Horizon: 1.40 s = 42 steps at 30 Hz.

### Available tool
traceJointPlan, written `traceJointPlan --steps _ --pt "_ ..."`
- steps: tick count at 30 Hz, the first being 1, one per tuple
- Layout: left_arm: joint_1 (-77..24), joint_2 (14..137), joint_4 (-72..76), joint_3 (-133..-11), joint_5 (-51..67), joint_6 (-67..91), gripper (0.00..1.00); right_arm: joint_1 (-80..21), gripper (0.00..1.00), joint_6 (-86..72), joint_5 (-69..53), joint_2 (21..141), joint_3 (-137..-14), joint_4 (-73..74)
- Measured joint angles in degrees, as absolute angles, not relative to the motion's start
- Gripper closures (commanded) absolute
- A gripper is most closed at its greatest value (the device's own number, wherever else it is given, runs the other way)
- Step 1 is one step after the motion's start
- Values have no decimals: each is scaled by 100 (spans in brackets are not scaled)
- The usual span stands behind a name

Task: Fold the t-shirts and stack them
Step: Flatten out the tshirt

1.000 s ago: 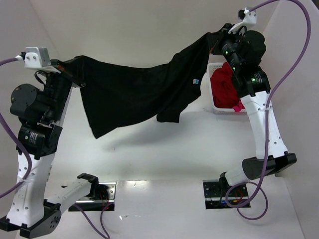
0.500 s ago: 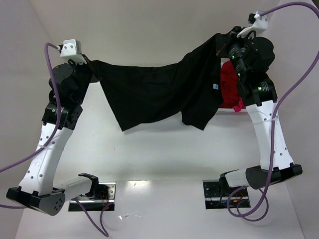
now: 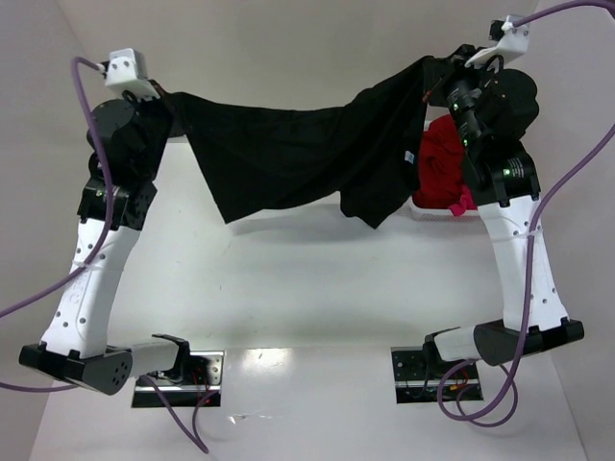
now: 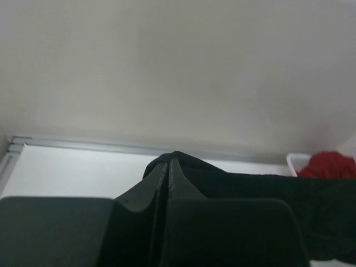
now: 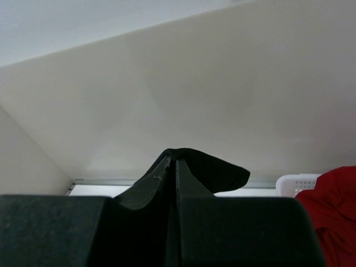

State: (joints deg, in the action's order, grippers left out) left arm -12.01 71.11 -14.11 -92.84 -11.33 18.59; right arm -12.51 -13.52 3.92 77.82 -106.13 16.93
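Observation:
A black t-shirt (image 3: 288,158) hangs stretched in the air between my two grippers, high over the far half of the table. My left gripper (image 3: 165,99) is shut on its left end; the left wrist view shows the jaws (image 4: 168,161) closed with black cloth (image 4: 250,183) bunched over the tips. My right gripper (image 3: 437,69) is shut on its right end, with cloth (image 5: 211,167) draped over the closed tips (image 5: 172,157). A dark red t-shirt (image 3: 442,173) and a bit of pink cloth (image 3: 463,204) lie in the white basket behind the right arm.
The white plastic basket (image 3: 423,206) stands at the far right, mostly hidden by the right arm and the hanging shirt; its rim also shows in the right wrist view (image 5: 297,182). White walls close in behind and on both sides.
Both arms have carried the black shirt farther back and to the right. The left arm moved to the right. The shirt now covers part of the basket.

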Motion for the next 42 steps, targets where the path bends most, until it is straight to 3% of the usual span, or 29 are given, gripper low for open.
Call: traceJointPlan --steps 12,25,42 --pt "-1109 6984 -1059 -9907 -2206 1723 100 -1251 91 -1024 657 7258 -10739 1581" --pt "-1129 6123 -886 -9771 -2429 1686 100 -1288 91 -910 646 5961 -10530 1249" --pt "-1129 5756 -904 -9389 -2724 1678 100 -1288 91 -961 567 5850 -9697 1330"
